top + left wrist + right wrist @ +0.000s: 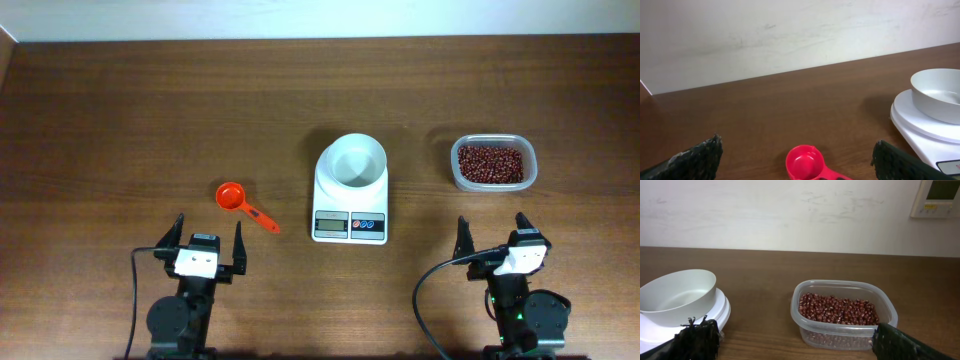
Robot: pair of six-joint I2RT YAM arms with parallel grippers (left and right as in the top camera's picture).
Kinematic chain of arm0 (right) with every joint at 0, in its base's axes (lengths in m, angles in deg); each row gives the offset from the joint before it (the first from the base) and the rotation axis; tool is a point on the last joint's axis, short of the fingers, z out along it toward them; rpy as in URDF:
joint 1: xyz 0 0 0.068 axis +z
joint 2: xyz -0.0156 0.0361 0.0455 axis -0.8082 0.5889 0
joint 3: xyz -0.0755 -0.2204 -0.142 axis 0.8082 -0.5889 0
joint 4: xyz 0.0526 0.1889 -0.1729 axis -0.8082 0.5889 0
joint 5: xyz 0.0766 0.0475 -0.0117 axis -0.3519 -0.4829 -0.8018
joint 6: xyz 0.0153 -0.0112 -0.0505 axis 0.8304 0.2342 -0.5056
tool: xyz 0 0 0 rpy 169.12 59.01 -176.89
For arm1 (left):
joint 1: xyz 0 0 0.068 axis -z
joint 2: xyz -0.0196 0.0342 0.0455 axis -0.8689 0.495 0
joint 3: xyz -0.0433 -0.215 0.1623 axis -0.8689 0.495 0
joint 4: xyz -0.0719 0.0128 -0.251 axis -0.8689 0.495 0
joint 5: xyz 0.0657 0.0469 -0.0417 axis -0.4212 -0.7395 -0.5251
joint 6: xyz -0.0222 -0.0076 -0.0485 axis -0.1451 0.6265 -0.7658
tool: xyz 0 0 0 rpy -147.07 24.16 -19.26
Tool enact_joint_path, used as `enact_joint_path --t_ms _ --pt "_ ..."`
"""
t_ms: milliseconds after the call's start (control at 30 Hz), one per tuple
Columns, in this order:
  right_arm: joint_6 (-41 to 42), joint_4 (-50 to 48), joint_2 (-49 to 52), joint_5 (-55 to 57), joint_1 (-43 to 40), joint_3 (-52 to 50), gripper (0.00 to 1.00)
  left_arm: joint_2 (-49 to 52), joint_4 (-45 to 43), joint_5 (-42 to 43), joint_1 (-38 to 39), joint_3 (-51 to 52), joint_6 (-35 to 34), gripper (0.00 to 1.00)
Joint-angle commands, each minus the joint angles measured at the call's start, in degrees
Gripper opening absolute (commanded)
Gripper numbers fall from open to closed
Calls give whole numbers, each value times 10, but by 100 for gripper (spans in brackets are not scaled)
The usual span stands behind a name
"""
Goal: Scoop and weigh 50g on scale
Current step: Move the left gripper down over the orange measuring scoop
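Note:
The white scale point(350, 212) stands mid-table with an empty round bowl point(352, 161) on it; the bowl point(939, 94) point(676, 296) shows in both wrist views. Dark red-brown beans point(490, 163) point(837, 309) fill a clear tub point(530, 178) at the right. A red scoop point(240, 203) point(805, 162) lies left of the scale, cup away from me. My left gripper point(209, 240) point(797, 159) stands open just short of the scoop, holding nothing. Near the front edge, short of the tub, my right gripper point(493, 233) point(792, 339) is open and empty too.
The wooden table point(150, 120) runs back to a white wall point(790, 35). A wall thermostat point(937, 197) shows at the upper right of the right wrist view. Black cables point(425, 300) trail from both grippers to the front edge.

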Motion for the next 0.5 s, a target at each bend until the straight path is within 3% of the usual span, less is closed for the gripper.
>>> enact_joint_path --t_ms 0,467 --pt "0 0 -4 3 -3 -5 99 -3 1 -4 0 3 7 99" --pt "0 0 -4 3 -3 -5 99 -2 0 -7 -1 3 -3 99"
